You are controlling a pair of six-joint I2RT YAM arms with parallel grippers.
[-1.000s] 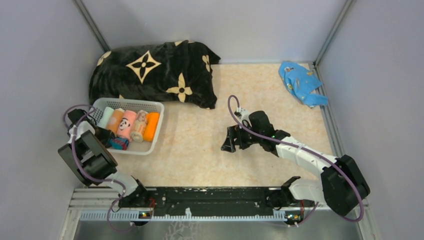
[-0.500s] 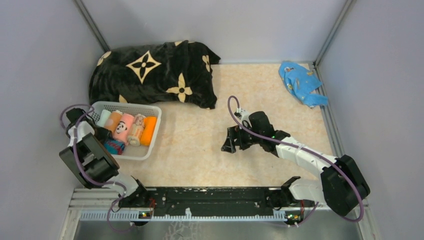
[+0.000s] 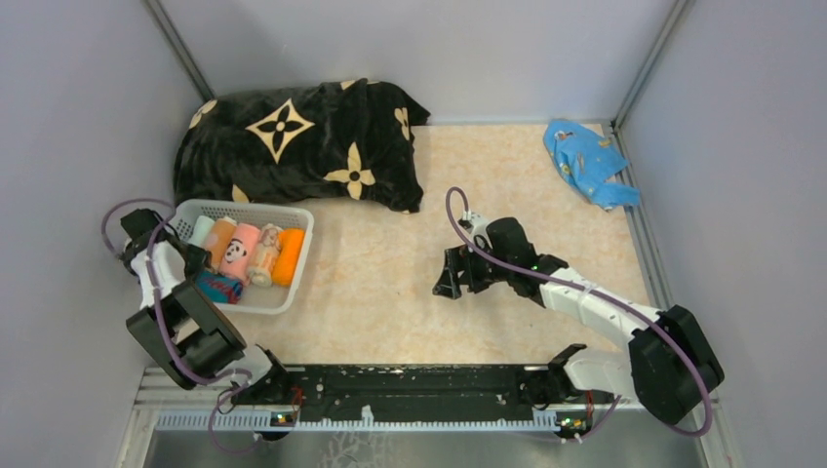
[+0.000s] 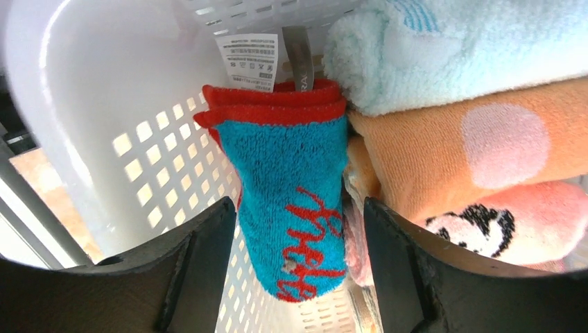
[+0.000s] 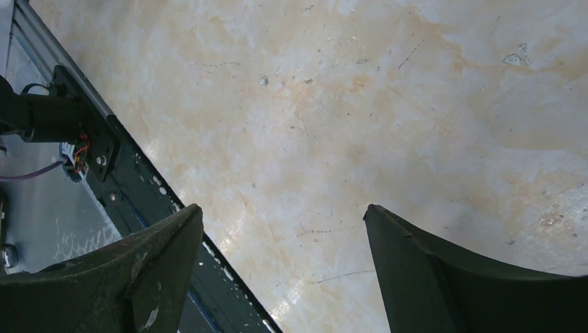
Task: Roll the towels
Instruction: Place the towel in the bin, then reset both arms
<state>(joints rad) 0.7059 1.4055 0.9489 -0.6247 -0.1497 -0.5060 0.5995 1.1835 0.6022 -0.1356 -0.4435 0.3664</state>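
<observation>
Left gripper (image 4: 298, 208) inside the basket (image 4: 83, 104) at nine o'clock.
Its jaws stand wide astride the red-and-teal towel (image 4: 291, 173); right gripper (image 5: 284, 215), even wider, hovers over the table (image 5: 360, 104).

Overhead from the near edge, covering everything; left wrist close inside the left-edge basket (image 4: 90, 97); right wrist close over central tabletop (image 5: 388, 104).

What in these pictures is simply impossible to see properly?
Left wrist view: the print on the white care label is too small to read.
Top view: the pattern on the blue cloth is too small; crumpling hides its shape.
</observation>
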